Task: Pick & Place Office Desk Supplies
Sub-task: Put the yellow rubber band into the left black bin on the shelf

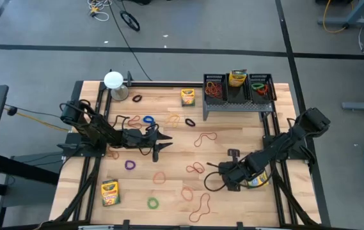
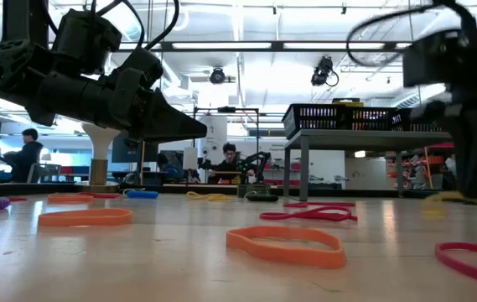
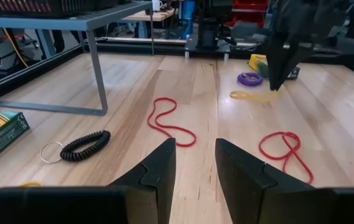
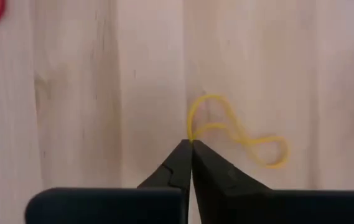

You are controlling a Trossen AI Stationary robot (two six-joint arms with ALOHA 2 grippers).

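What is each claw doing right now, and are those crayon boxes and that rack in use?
Right claw: shut, pinching the yellow rubber band on the table.
Left claw: open, empty, above the table.
Wire rack: holds bands and a crayon box.
Crayon box near the rack: lying flat, untouched.

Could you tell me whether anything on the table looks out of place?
Yes: thin rubber-band loops lie scattered across the wooden tabletop, and a yellow-and-green crayon box sits apart near the front-left corner, outside the black wire-mesh rack.
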